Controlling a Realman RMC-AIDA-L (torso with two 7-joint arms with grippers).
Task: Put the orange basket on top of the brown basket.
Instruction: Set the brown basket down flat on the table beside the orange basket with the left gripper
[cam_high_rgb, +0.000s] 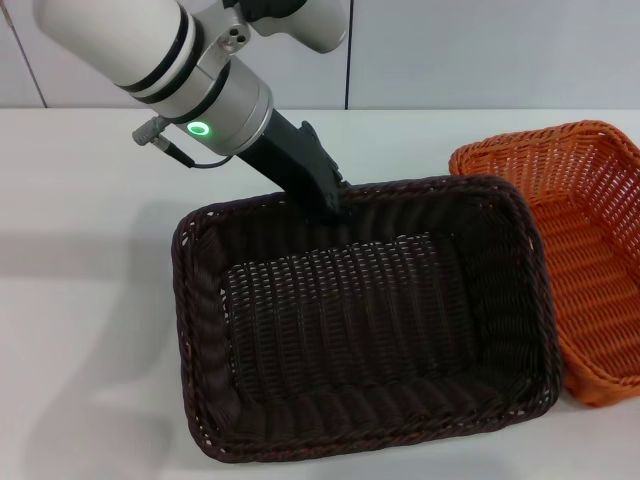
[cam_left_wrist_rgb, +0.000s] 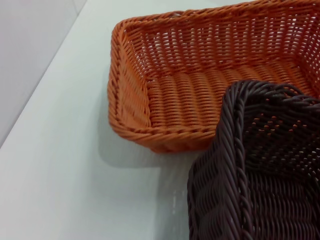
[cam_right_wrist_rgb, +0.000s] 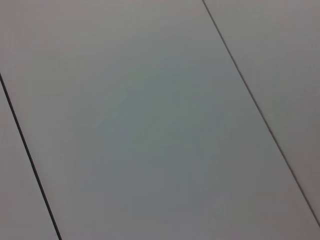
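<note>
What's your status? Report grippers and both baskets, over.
Left gripper at the brown basket far rim, grip unconfirmed. Right gripper out of view. Orange basket on the table at its right, against it, not stacked. Nothing in the way.

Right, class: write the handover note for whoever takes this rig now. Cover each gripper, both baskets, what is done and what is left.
Left gripper: at the far rim of the brown basket, apparently gripping it; the jaws themselves are hidden behind the rim.
Right gripper: out of sight; its wrist camera shows only plain pale panels.
Brown basket: in the middle of the white table, empty.
Orange basket: on the table to the brown basket's right, rims close or touching, also empty.
Done: no stacking yet.
Left: lift the brown basket and set it on top of the orange one.
</note>
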